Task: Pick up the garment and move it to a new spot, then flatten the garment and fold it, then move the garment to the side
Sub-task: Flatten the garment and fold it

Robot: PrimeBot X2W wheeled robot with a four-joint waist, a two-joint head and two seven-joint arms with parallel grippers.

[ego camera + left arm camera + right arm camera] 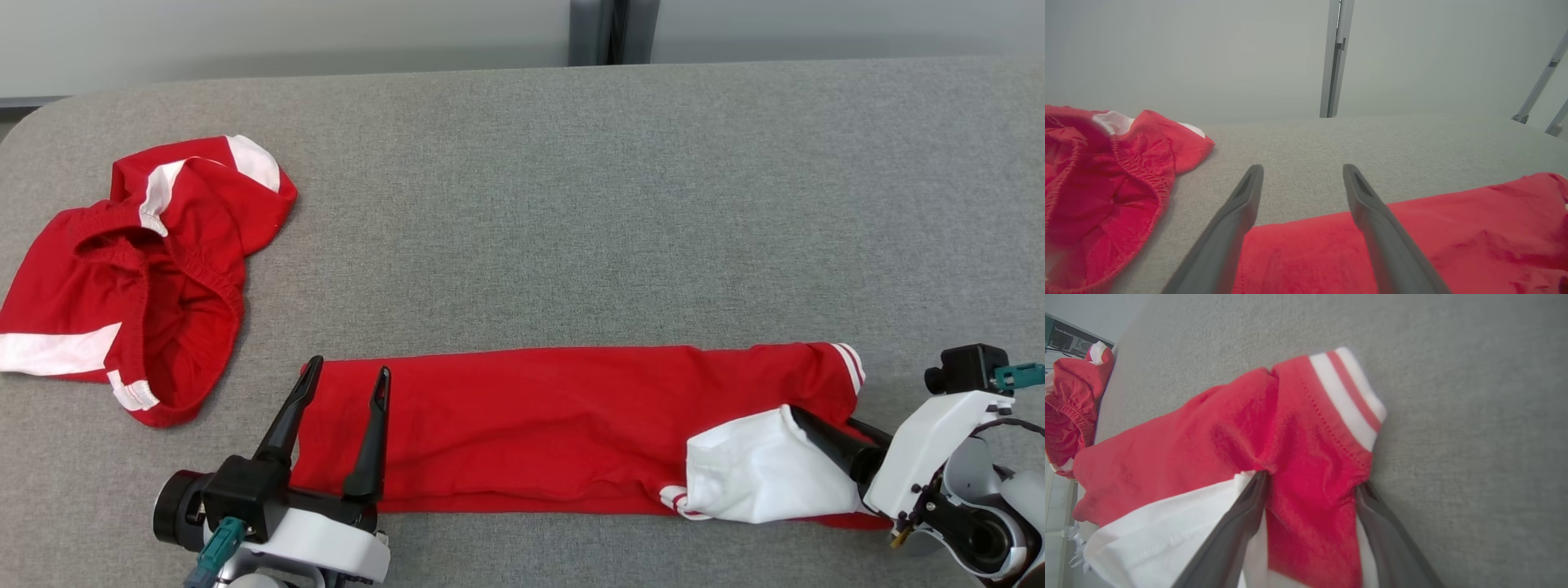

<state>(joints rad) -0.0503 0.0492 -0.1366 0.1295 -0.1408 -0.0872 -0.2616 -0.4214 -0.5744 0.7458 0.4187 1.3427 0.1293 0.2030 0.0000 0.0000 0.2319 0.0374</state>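
A folded garment [531, 425] lies across the near bench [571, 204]. Shorts [139, 278] lie to its left, farther back. Left tool [349, 369] straddles its left end, right tool [1312, 482] its right.

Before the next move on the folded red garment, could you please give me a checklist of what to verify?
1. The left hand is open over the left end of the garment: ok.
2. The right hand is open, with fabric between its fingers at the right end: ok.
3. Whether its fingertips sit above or under a fabric layer: cannot tell.
4. Garment lying flat: not ok; the right end is bunched, white panel turned up.
5. The red shorts lie apart from the garment: ok.
6. Bare table beyond the garment: ok.
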